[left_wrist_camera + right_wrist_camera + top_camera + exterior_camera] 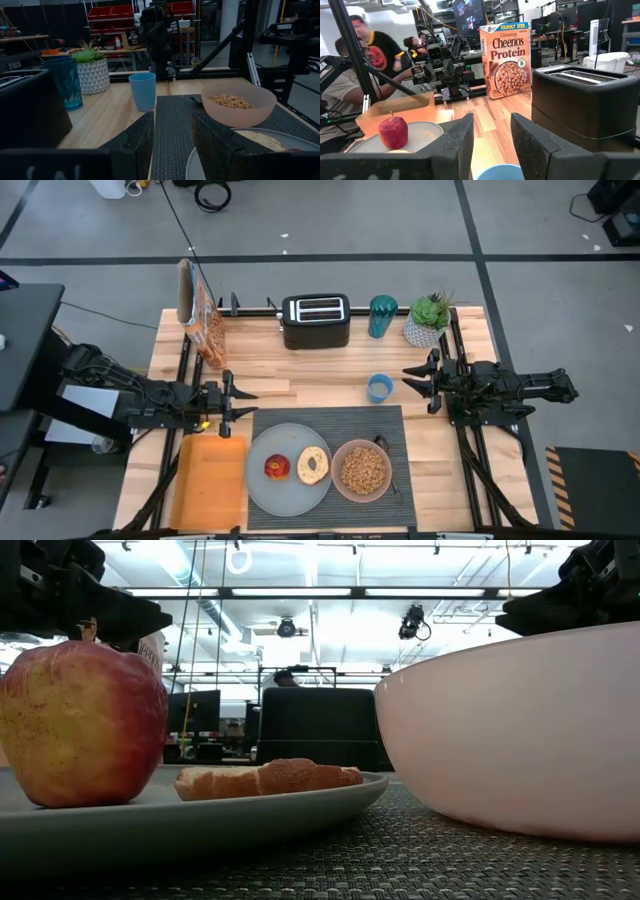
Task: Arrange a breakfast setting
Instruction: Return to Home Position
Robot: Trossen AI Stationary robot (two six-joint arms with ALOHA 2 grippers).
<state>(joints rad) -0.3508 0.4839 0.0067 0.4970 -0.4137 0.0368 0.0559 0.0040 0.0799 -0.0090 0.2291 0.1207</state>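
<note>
— Any room around the mat point(385, 423)?
— Your left gripper point(245, 403) hovers by its far left corner, your right gripper point(408, 378) beside the blue cup point(379, 387), both with jaws apart. The plate point(262, 492), apple point(278, 468), bagel point(313, 466) and bowl point(362, 470) sit on the mat, near edge.

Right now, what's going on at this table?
Nothing is being held. The left gripper and right gripper hang open and empty at either side of the table. The breakfast setting looks laid: on the placemat, the plate carries the apple and bagel, the pink bowl of cereal sits beside it, and the spoon lies on the bowl's right.
</note>
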